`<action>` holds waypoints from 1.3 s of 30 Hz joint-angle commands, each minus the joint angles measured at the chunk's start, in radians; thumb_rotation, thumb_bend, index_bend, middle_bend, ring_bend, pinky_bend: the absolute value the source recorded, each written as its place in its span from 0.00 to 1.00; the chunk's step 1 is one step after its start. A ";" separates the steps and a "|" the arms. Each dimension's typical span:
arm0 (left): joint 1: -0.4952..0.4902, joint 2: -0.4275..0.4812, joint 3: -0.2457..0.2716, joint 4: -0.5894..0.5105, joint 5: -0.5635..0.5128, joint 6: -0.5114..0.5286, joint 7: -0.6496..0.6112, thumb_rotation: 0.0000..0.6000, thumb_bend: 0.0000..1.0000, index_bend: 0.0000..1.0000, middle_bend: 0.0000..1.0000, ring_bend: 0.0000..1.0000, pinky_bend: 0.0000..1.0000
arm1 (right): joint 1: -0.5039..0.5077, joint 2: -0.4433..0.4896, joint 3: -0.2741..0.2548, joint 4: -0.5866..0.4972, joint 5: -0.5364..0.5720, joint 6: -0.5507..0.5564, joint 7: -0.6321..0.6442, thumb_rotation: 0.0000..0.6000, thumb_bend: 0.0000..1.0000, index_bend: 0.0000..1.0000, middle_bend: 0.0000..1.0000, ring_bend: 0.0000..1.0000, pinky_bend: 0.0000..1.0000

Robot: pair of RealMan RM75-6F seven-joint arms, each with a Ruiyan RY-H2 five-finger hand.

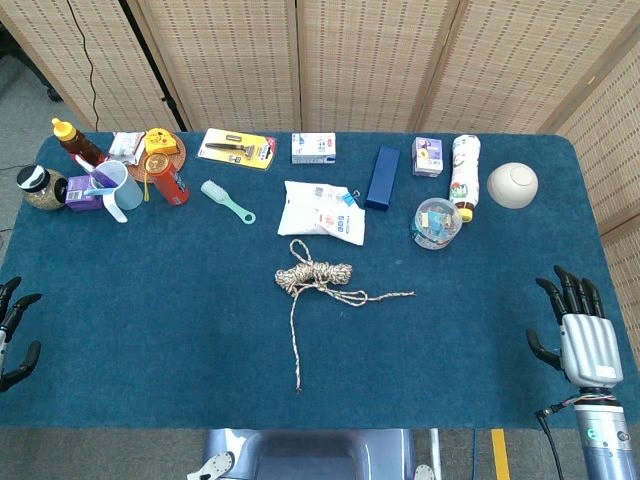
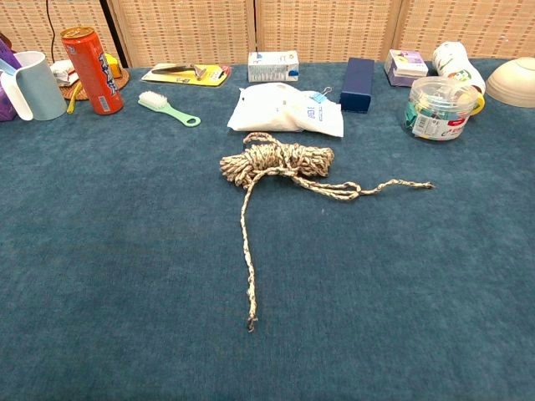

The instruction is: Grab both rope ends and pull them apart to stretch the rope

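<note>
**Both hands idle at the table's near corners**

I see my right hand (image 1: 583, 335) hovering at the near right corner, fingers apart, grasping nothing. My left hand (image 1: 14, 330) shows only partly at the near left edge, fingers spread, holding nothing. One rope (image 1: 315, 277) lies coiled mid-table (image 1: 150, 330), well apart from both hands, its two loose ends trailing toward the near edge and rightward.

Right hand (image 1: 577, 327): black segmented fingers on a ribbed silver-grey metal back plate, black thumb at the side. Below it, a grey cylindrical wrist with a small green mark (thin black cable looping alongside). Left hand (image 1: 14, 330): only black fingers and a sliver of the grey hand body visible at the frame edge.
</note>
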 commanded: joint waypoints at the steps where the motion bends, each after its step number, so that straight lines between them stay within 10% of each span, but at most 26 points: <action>1: -0.002 -0.001 -0.001 0.001 -0.001 -0.003 0.000 1.00 0.42 0.19 0.06 0.04 0.00 | 0.001 -0.002 0.001 0.001 0.002 -0.002 -0.001 1.00 0.37 0.15 0.04 0.00 0.00; 39: -0.085 0.070 -0.061 -0.052 0.001 -0.056 0.017 1.00 0.42 0.20 0.06 0.04 0.00 | 0.165 -0.026 0.063 0.012 0.001 -0.221 0.100 1.00 0.37 0.41 0.11 0.00 0.00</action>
